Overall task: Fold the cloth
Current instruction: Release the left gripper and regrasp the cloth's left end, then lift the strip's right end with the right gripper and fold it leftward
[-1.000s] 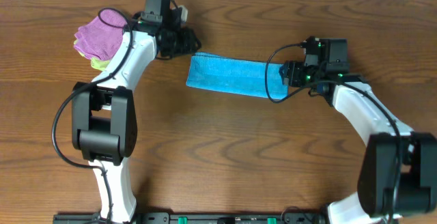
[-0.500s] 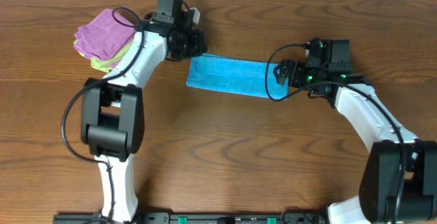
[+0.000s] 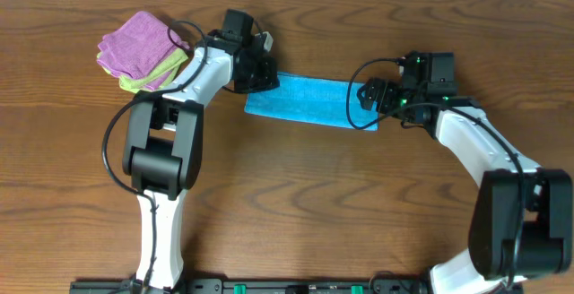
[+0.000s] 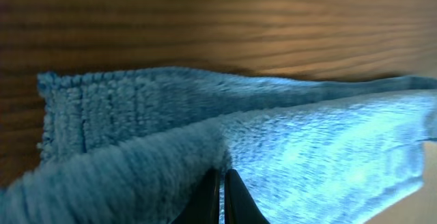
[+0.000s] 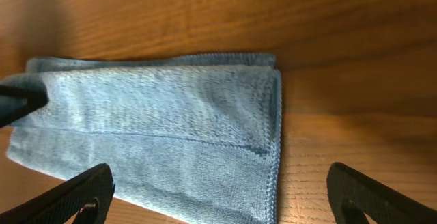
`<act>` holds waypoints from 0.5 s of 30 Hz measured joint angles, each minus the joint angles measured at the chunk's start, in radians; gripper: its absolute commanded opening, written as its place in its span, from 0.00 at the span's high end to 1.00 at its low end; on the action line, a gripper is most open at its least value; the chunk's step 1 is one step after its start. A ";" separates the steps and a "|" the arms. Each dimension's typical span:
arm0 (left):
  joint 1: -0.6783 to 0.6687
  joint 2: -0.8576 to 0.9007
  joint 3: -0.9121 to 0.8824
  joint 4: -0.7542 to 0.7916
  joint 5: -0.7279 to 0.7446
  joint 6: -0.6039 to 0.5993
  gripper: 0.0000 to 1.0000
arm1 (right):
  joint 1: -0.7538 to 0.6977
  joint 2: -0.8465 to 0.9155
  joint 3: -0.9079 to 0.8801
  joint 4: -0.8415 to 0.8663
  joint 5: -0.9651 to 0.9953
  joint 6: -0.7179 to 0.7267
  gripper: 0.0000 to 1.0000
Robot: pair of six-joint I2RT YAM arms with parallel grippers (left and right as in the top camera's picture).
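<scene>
The sky-blue cloth (image 3: pixel 314 101) lies as a long folded strip across the middle back of the table. My left gripper (image 3: pixel 260 73) is at its left end. In the left wrist view the fingers (image 4: pixel 222 186) are pressed together on a raised fold of the cloth (image 4: pixel 307 149). My right gripper (image 3: pixel 368 95) hovers over the cloth's right end. In the right wrist view its fingers (image 5: pixel 218 183) are spread wide, one on each side of the cloth's stitched end (image 5: pixel 171 128), holding nothing.
A purple cloth (image 3: pixel 134 43) lies on a light green cloth (image 3: pixel 134 83) at the back left, just left of my left arm. The brown wooden table (image 3: pixel 314 204) shows bare wood in front of the blue cloth.
My left arm has swung right, from beside the purple pile to the blue cloth's left end, and is now shut on it. My right gripper has hardly moved.
</scene>
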 measured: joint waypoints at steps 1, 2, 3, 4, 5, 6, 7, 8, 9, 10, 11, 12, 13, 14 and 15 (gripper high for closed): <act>0.000 0.008 0.000 -0.002 0.000 0.000 0.94 | 0.000 0.009 0.000 0.000 -0.002 0.004 0.01; 0.000 0.012 0.000 -0.002 0.002 0.000 0.94 | 0.000 0.018 0.000 0.000 -0.005 0.007 0.01; 0.000 0.013 0.000 -0.002 0.003 0.000 0.94 | 0.000 0.026 0.000 0.002 -0.008 0.010 0.01; 0.000 0.013 0.000 -0.002 0.003 0.000 0.94 | 0.000 0.035 0.000 0.005 -0.014 0.012 0.01; 0.000 0.013 0.000 -0.002 0.002 0.000 0.94 | 0.000 0.042 0.000 0.008 -0.020 0.013 0.01; 0.000 0.013 0.000 -0.002 0.002 0.000 0.94 | 0.000 0.048 0.000 0.011 -0.024 0.016 0.01; 0.000 0.013 0.000 -0.002 0.000 0.000 0.94 | 0.000 0.056 0.000 0.015 -0.029 0.020 0.01; 0.000 0.013 0.000 -0.002 0.000 0.000 0.94 | 0.000 0.063 0.000 0.016 -0.032 0.022 0.02; 0.000 0.013 0.001 -0.002 0.000 0.000 0.94 | 0.000 0.069 0.000 0.020 -0.037 0.025 0.02; 0.000 0.013 0.001 -0.002 0.000 0.000 0.94 | 0.000 0.077 0.000 0.029 -0.042 0.028 0.03; 0.000 0.013 0.001 -0.002 0.000 0.000 0.94 | 0.000 0.084 0.000 0.034 -0.045 0.030 0.04; 0.000 0.013 0.001 -0.002 0.000 0.000 0.95 | 0.000 0.089 0.000 0.038 -0.047 0.033 0.05; 0.000 0.013 0.001 -0.002 0.000 0.000 0.94 | 0.000 0.096 0.000 0.047 -0.050 0.037 0.07; 0.000 0.013 0.001 -0.002 0.000 0.000 0.94 | 0.001 0.101 0.000 0.053 -0.051 0.040 0.08; 0.000 0.013 0.001 -0.002 0.000 0.000 0.94 | 0.002 0.105 0.000 0.059 -0.052 0.042 0.09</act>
